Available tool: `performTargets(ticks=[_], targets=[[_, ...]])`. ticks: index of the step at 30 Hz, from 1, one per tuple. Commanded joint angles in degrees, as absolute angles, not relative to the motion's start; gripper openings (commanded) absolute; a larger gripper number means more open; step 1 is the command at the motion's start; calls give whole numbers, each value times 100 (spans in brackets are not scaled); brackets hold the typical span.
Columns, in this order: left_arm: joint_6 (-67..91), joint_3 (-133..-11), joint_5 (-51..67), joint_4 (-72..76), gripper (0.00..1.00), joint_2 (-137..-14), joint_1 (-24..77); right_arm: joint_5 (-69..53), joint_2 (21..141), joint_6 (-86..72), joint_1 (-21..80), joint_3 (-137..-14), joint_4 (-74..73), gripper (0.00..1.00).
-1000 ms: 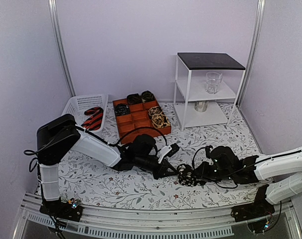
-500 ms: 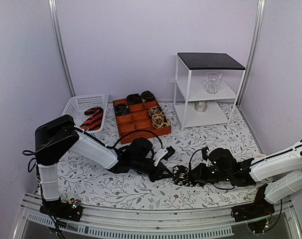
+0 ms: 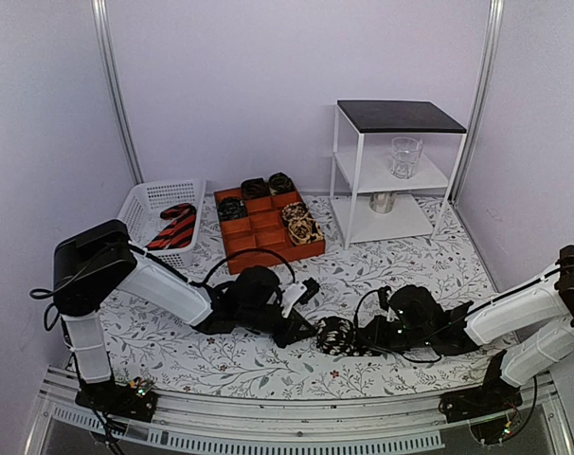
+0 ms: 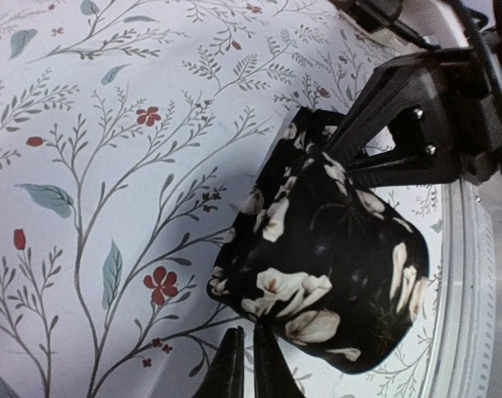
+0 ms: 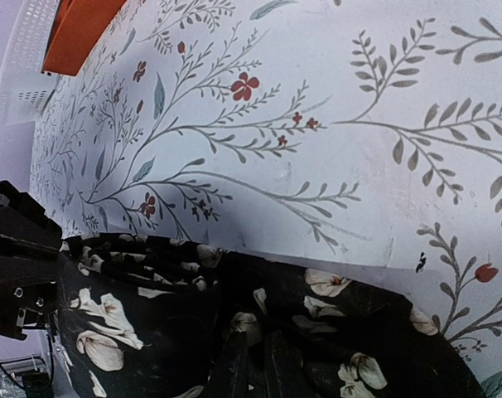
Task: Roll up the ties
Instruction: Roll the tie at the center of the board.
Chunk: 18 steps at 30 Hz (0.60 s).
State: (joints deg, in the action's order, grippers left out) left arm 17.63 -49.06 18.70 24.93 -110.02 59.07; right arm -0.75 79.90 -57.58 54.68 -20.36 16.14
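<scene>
floral tie (image 3: 336,334) is a squashed coil on the tabletop (image 3: 173,346), on the near side of the orange tray (image 3: 264,226), well apart from it and slightly to its right. It sits directly between the two grippers. right gripper (image 5: 253,365): fingers closed into the fabric on the coil's right flank, so it has hold of it. left gripper (image 4: 244,365): fingers almost together with only a sliver between, tips at the coil's left edge; can't tell if any cloth is pinched. From the left gripper the tie lies straight ahead, touching or just beside the tips. Both arms are equally near. Roll axis not readable, a loose flat tail runs out to the right of the coil, under the right gripper. My guess: roll is about done, and the next move is the right gripper letting go and moving off the tie.
</scene>
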Motion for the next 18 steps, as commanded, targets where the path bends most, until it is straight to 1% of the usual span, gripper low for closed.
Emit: performTargets(ticks=[1,5,9,11,14,18], targets=[[1897,-4718,1606,2712,6,-11145,5879,-149,8104,-5689,5465,-2171,1615,9],[1898,-4686,1573,2671,6,-11085,5868,-116,7899,-5710,5464,-2182,1469,9],[1870,-4588,1514,2672,6,-11014,5856,-76,7413,-5706,5462,-2350,1065,11],[1880,-4530,1525,2720,6,-11013,5844,-47,7147,-5695,5462,-2429,855,15],[1894,-4480,1538,2806,6,-11009,5850,-23,6883,-5687,5465,-2539,680,25],[1906,-4460,1605,2913,6,-11028,5840,-146,7053,-5672,5471,-2764,617,34]])
